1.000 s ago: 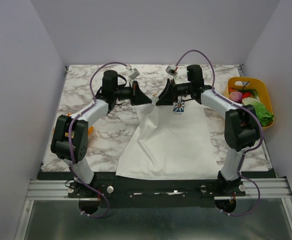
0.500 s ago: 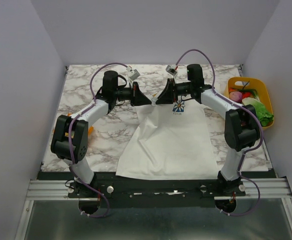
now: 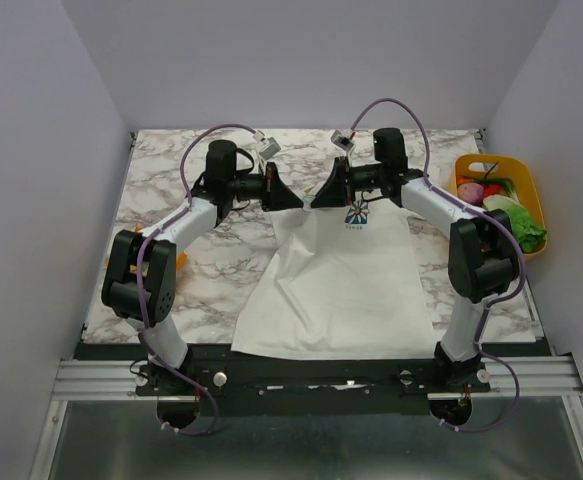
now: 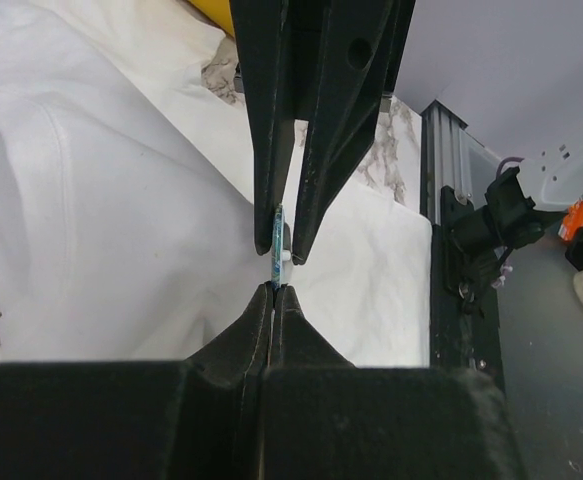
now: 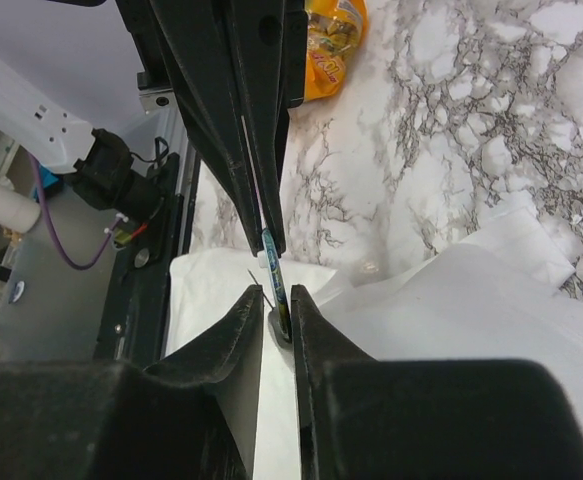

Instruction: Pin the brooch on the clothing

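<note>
The white T-shirt (image 3: pixel 336 285) lies flat on the marble table, its blue flower print (image 3: pixel 356 214) near the collar. Both grippers meet tip to tip just above the collar, left gripper (image 3: pixel 302 202) and right gripper (image 3: pixel 317 198). The brooch shows edge-on as a thin blue disc in the left wrist view (image 4: pixel 278 240) and the right wrist view (image 5: pixel 279 285), with its pin sticking out beside it. My left gripper (image 4: pixel 274 290) is shut on one edge of the brooch. My right gripper (image 5: pixel 278 302) is closing on the opposite edge. The shirt (image 4: pixel 121 200) lies below them.
A yellow basket (image 3: pixel 519 162) with toy food stands at the right table edge. An orange packet (image 3: pixel 181 261) lies by the left arm and also shows in the right wrist view (image 5: pixel 333 50). The metal rail (image 3: pixel 311 380) runs along the near edge.
</note>
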You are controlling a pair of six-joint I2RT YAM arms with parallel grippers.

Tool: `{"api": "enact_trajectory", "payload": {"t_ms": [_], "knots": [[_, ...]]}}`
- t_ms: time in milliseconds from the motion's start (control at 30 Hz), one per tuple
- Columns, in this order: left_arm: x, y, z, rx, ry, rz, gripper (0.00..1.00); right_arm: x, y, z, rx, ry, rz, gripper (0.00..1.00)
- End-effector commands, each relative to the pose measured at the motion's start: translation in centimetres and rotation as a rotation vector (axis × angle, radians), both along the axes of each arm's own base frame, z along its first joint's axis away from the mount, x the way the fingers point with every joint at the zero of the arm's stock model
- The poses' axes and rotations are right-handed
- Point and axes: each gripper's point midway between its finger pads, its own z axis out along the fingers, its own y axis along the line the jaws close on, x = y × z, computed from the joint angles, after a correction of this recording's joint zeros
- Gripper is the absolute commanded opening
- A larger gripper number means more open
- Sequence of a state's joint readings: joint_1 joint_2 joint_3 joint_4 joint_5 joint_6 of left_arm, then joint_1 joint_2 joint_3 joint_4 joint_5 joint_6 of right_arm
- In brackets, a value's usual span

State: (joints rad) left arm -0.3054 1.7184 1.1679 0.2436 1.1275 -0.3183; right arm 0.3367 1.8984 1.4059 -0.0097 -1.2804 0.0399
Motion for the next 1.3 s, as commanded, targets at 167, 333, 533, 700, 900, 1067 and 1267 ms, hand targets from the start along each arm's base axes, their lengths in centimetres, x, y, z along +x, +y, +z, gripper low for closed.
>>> {"api": "enact_trajectory", "payload": {"t_ms": [167,333,533,700,900,1067,1267], "knots": [[-1.1,-1.3,3.5,-0.016,-0.087,-0.034,0.0,0.3,1.1,0.0,-0.003,0.007,0.011,0.18],[-1.3,-1.7,3.8,-0.013,-0.1,-0.04,0.0,0.4,1.3,-0.2,-0.009,0.013,0.004,0.15],[-1.7,-2.4,4.1,0.003,-0.11,-0.051,0.0,0.7,1.4,-0.3,-0.015,0.015,-0.008,0.11],[-1.9,-2.9,4.1,0.01,-0.111,-0.061,0.0,1.0,1.5,-0.5,-0.024,0.023,-0.026,0.06],[-2.4,-3.5,4.4,0.029,-0.124,-0.072,0.0,1.4,1.5,-0.5,-0.03,0.026,-0.041,0.03],[-2.7,-3.8,4.7,0.038,-0.131,-0.077,0.0,2.2,1.5,-0.8,-0.053,0.034,-0.093,0.01],[-3.0,-4.0,4.9,0.069,-0.147,-0.061,0.0,3.7,1.2,-0.8,-0.093,0.044,-0.205,0.01]]}}
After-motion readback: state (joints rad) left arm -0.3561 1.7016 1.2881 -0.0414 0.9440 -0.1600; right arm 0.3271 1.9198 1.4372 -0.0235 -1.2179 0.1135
